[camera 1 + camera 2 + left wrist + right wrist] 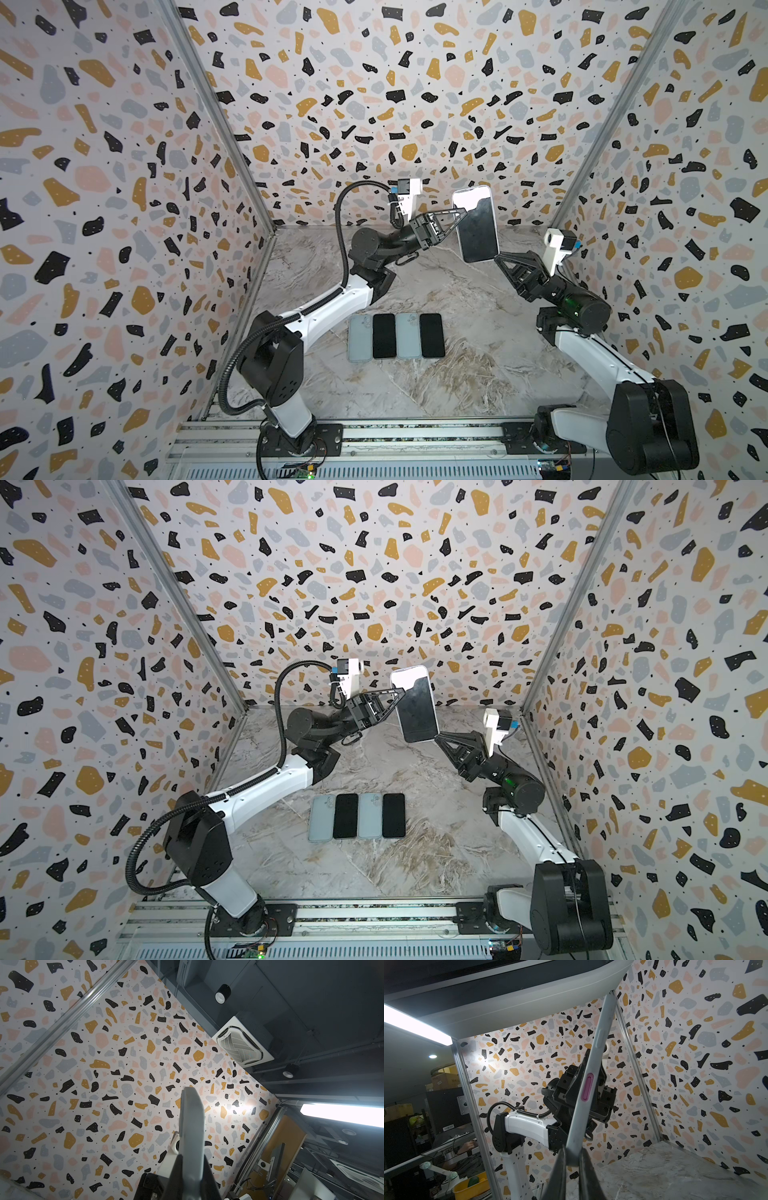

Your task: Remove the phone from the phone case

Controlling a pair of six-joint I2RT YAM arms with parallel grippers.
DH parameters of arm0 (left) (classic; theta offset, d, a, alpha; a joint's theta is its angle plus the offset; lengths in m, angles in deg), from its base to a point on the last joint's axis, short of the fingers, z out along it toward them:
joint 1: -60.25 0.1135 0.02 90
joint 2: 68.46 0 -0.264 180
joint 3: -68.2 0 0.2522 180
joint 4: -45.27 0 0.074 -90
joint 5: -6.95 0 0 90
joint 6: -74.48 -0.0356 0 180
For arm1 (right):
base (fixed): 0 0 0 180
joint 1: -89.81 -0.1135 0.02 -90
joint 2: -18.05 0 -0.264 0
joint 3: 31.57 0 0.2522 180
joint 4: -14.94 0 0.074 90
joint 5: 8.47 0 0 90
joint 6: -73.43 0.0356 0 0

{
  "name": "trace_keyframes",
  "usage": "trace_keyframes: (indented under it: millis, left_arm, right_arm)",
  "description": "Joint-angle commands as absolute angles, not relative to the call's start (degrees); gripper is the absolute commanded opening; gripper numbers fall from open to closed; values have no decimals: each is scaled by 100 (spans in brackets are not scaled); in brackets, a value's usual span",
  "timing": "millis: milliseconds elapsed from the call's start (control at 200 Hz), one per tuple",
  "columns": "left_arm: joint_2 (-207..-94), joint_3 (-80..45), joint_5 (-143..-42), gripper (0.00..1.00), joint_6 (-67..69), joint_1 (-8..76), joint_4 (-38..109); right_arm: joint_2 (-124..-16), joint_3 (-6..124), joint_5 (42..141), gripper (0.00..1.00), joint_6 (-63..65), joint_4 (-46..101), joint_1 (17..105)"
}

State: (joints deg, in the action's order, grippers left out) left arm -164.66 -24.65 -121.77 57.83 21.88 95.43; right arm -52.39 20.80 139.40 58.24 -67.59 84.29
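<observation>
Mid-frame, the phone (476,226) hangs aloft: left claw (462,212) pinching its upper-left edge, right claw (497,259) clamping its lower-right corner.

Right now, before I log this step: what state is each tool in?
Left tool: closed on the cased phone, upper side edge.
Right tool: closed on its lower corner.

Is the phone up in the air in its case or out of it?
Inside. The phone has a grey case wrapped round its edge, with a pink button showing through.
</observation>
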Motion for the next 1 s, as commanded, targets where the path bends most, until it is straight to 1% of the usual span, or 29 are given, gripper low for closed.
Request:
trace_keyframes:
  millis: [0,295,481,576,756,991]
  left_arm:
    - [-15907,-2622,-12441,0,6516,2034,10855]
    - [-15847,-2566,-12504,0,6644,2034,11033]
    - [-15828,-2545,-12565,0,6691,2034,11149]
    - [-15852,-2556,-12584,0,6745,2034,11217]
    - [-15916,-2624,-12619,0,6994,2051,11449]
    - [-15754,-2658,-12611,0,6957,2146,11305]
  right_arm:
    - [-5387,1978,13975,11,5546,-7871,8594]
    - [-5382,1965,13967,13,5479,-7871,8629]
    - [-5320,1971,14041,11,5480,-7873,8625]
    - [-5248,2023,14120,9,5467,-7879,8597]
    - [-5271,2265,14272,6,5471,-7879,8534]
    - [-5575,2871,14431,6,5559,-7879,8308]
